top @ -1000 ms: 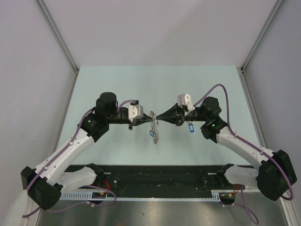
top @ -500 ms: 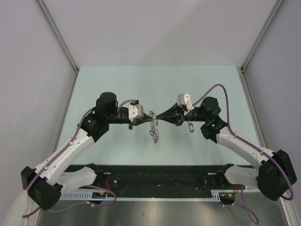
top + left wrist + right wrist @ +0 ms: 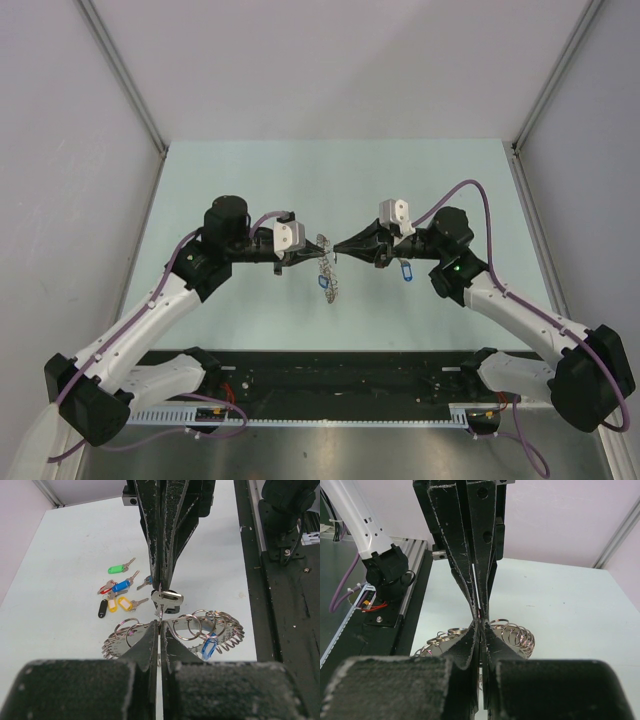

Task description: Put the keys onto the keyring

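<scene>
Slipping is the main risk for you here. Your left end effector [image 3: 160, 626] is fully closed and pinches the rim of the keyring [image 3: 227, 630], which hangs in the air between the two arms. Your right end effector [image 3: 161, 586] is closed too, tip to tip with the left one, and it seems to hold one silver key [image 3: 169, 598] by its small loop. Both grips are thin metal on narrow tips, so a small sideways pull may twist the key out or drag the keyring from the left pinch. If the tips press on each other, the key can also jam. The other keys [image 3: 119, 586] lie loose in a group, apart from the keyring. Compared with a second ago, almost nothing differs: the tips meet at the same spot, and only the rear part of the right arm has shifted slightly outward.
</scene>
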{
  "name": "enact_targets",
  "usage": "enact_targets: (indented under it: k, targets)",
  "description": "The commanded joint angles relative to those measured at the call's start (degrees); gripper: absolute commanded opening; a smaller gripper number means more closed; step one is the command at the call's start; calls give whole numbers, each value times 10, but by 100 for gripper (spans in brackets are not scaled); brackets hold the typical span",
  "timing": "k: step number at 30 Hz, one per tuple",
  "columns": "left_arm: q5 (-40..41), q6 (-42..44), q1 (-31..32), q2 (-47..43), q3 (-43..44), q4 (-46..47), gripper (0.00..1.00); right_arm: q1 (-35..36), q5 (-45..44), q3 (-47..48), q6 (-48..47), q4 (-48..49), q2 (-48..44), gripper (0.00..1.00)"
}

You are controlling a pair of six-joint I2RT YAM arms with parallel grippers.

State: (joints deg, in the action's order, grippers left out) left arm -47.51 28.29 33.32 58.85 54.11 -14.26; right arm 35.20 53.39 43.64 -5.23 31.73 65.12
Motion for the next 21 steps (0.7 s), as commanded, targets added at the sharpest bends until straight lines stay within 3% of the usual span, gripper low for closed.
enact_targets:
  k: [1, 21]
  targets:
    - [0, -6, 3, -10, 1, 31, 0, 4, -1, 22, -11, 8, -11, 0]
    - [-5, -8, 3, -12, -1, 35, 1, 7, -5, 23, -10, 18, 3, 0]
